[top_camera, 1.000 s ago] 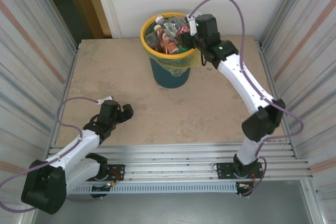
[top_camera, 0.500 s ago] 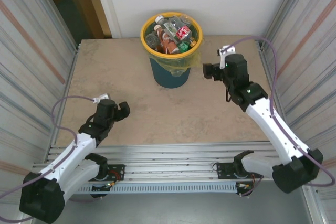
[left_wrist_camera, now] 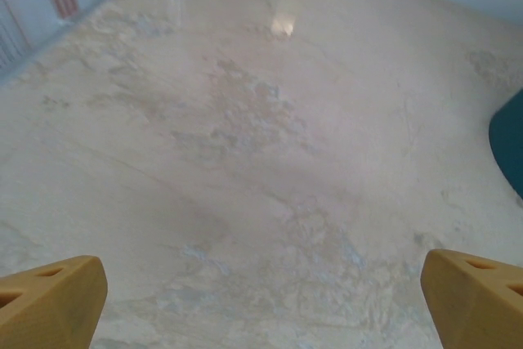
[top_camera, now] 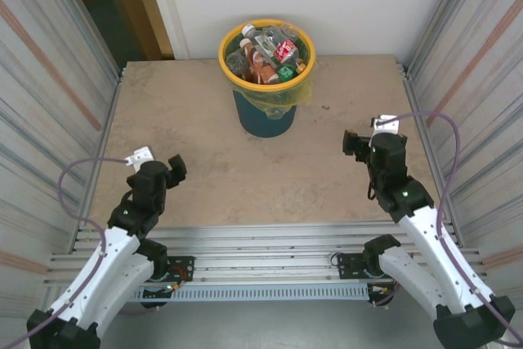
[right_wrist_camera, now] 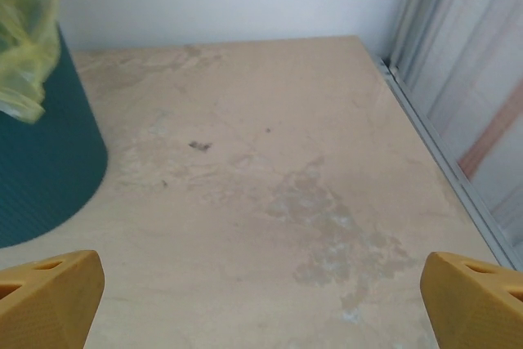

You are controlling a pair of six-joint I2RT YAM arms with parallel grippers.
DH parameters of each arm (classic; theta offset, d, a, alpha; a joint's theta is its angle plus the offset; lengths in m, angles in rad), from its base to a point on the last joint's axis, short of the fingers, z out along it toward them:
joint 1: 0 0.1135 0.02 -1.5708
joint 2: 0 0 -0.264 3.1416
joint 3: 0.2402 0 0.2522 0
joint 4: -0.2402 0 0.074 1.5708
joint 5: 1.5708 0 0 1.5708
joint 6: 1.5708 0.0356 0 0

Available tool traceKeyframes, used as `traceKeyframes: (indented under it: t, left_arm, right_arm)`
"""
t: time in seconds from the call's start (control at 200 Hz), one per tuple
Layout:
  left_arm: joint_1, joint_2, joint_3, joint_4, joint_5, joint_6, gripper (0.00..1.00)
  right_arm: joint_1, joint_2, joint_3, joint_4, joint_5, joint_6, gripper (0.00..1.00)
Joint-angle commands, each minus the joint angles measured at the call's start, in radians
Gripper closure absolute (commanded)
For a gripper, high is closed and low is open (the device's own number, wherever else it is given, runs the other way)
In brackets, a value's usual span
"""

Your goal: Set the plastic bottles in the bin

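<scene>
The bin (top_camera: 263,118) stands at the back middle of the table, dark teal with a yellow rim and a yellow-green liner. Several plastic bottles (top_camera: 263,56) lie heaped inside it, clear, brown and green, some with red labels. My right gripper (top_camera: 353,145) hovers open and empty at the right of the table, well in front of the bin. Its wrist view has its yellow fingertips (right_wrist_camera: 49,296) wide apart over bare tabletop, with the bin (right_wrist_camera: 41,169) at the left. My left gripper (top_camera: 169,164) is open and empty at the near left; the bin (left_wrist_camera: 511,149) shows at its wrist view's right edge.
The beige stone tabletop (top_camera: 212,145) stretches between the arms and the bin. Ribbed metal walls (top_camera: 49,79) close in both sides, and a white wall stands behind the bin. An aluminium rail (top_camera: 261,239) runs along the near edge.
My right arm has pulled back from over the bin to the near right, and its jaws have opened. My left arm has drawn back toward the near-left edge, still open.
</scene>
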State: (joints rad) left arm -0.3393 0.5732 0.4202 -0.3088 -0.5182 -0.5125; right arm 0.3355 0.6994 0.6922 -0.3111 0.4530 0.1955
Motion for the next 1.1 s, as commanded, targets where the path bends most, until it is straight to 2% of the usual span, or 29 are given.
traceKeyframes:
  t: [0.0, 0.05, 0.22, 0.321, 0.581, 0.716, 0.897, 1.097]
  left_arm:
    - [0.010, -0.071, -0.056, 0.029, -0.116, 0.034, 0.01]
    - [0.011, -0.104, -0.080, 0.055, -0.133, 0.046, 0.01]
    - [0.012, -0.182, -0.144, 0.125, -0.191, 0.099, 0.01]
    - [0.013, -0.195, -0.182, 0.205, -0.211, 0.157, 0.01]
    - [0.036, -0.134, -0.247, 0.487, -0.204, 0.445, 0.01]
    - [0.132, -0.058, -0.288, 0.606, -0.042, 0.489, 0.01]
    - [0.276, 0.085, -0.334, 0.797, 0.164, 0.502, 0.01]
    - [0.324, 0.268, -0.334, 0.972, 0.282, 0.549, 0.01]
  right_arm:
    - [-0.039, -0.086, -0.059, 0.033, 0.001, 0.062, 0.02]
    - [-0.054, -0.120, -0.085, 0.031, 0.014, 0.082, 0.02]
    - [-0.072, -0.218, -0.160, 0.003, 0.176, 0.198, 0.02]
    - [-0.091, -0.251, -0.195, 0.006, 0.188, 0.206, 0.02]
    - [-0.115, -0.281, -0.268, 0.050, 0.256, 0.214, 0.02]
    - [-0.123, -0.274, -0.332, 0.178, 0.242, 0.111, 0.02]
    - [-0.136, -0.263, -0.423, 0.357, 0.156, 0.034, 0.02]
    - [-0.156, -0.199, -0.454, 0.446, 0.106, -0.013, 0.02]
